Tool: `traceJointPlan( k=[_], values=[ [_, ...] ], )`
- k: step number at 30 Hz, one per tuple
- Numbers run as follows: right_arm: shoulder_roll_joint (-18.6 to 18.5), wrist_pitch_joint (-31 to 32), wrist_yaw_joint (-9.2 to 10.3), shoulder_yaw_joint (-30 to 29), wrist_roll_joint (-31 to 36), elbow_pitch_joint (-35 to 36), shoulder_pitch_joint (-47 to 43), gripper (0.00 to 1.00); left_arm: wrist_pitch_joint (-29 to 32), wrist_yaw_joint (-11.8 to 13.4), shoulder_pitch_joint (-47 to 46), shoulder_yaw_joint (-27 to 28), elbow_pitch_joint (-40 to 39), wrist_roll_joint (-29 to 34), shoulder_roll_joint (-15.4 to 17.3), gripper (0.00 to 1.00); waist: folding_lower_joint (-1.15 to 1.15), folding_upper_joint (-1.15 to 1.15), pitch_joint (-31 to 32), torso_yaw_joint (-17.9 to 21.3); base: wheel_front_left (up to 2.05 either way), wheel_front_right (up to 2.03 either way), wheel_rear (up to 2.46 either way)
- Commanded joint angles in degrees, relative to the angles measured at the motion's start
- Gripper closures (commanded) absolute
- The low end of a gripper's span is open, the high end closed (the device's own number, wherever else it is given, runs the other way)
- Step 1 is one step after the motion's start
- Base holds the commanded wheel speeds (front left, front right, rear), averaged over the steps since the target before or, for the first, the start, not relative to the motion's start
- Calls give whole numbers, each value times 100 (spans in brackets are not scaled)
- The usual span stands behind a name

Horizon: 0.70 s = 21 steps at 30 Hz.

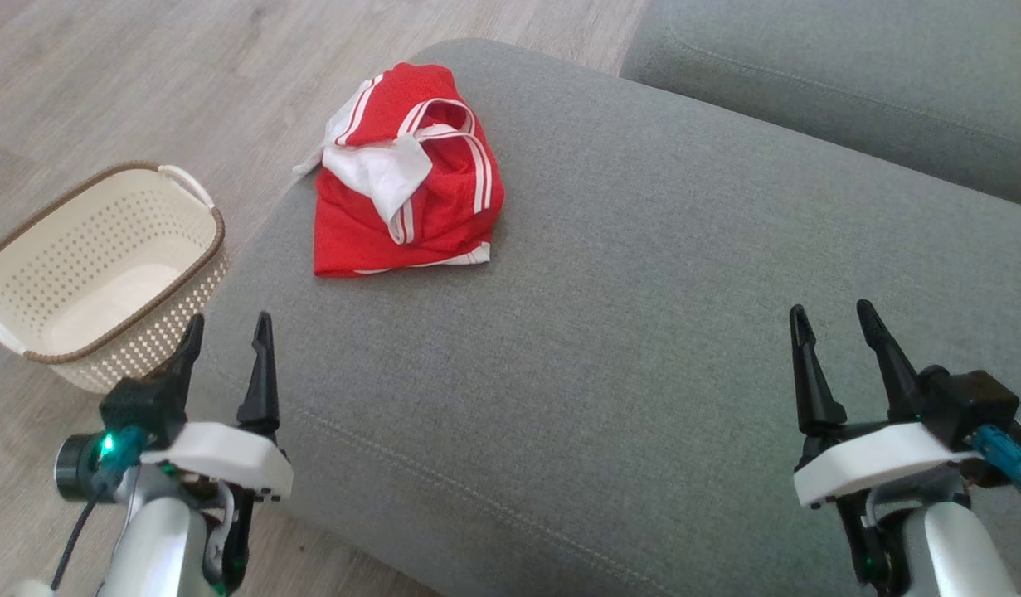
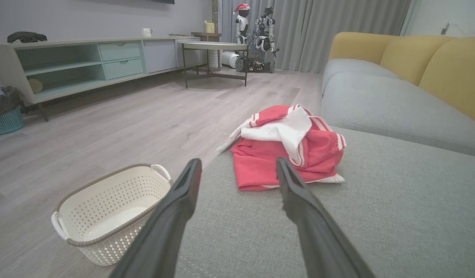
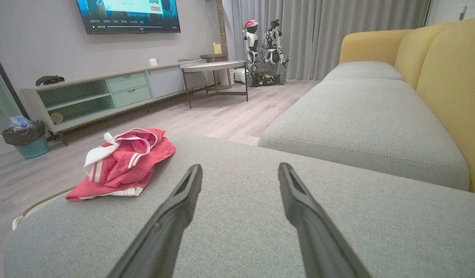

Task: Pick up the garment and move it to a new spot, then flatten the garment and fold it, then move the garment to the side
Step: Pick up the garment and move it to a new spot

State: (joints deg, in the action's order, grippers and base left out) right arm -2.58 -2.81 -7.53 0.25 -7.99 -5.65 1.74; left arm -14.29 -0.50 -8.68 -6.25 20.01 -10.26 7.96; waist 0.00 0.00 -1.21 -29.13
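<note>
The garment [image 1: 406,174] is red with white stripes and a white lining, lying crumpled near the far left edge of the grey sofa cushion [image 1: 643,290]. It also shows ahead of the left fingers as the garment [image 2: 289,146], and off to the left as the garment [image 3: 123,164]. My left gripper [image 1: 228,327] hovers open over the cushion's near left corner, well short of the cloth, with nothing between its fingers. My right gripper [image 1: 833,319] is open and empty over the near right part of the cushion. Both wrist views show spread fingers, left gripper [image 2: 239,164] and right gripper [image 3: 240,170].
A cream perforated basket [image 1: 87,274] with a brown rim stands on the wooden floor left of the sofa, close to my left gripper. A second grey cushion [image 1: 850,75] adjoins at the far right. Yellow backrests [image 3: 449,77], a TV cabinet [image 2: 87,61] and a small table [image 2: 214,46] stand farther off.
</note>
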Motion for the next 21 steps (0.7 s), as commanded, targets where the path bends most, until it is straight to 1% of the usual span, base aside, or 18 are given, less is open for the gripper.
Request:
traceJointPlan(
  k=[1,6,12,15,21],
  values=[
    [-30,42,4,156,-22,196,264,0,-71,-20,-446,182,-180,14,90,0,0,0,-26,18,0,0,0],
    [-30,127,4,238,30,277,368,0,-70,-129,-832,118,-57,-10,96,0,0,0,-237,170,0,0,0],
    [-30,293,4,325,132,435,589,0,-8,-324,-1637,132,272,-191,162,0,0,0,-699,567,0,0,0],
    [-30,385,4,356,202,538,699,0,82,-421,-2113,191,612,-337,258,0,0,0,-989,800,0,0,0],
    [-30,514,4,411,312,704,935,0,354,-591,-3099,246,1540,-656,507,0,0,0,-1544,1215,0,0,0]
  ],
)
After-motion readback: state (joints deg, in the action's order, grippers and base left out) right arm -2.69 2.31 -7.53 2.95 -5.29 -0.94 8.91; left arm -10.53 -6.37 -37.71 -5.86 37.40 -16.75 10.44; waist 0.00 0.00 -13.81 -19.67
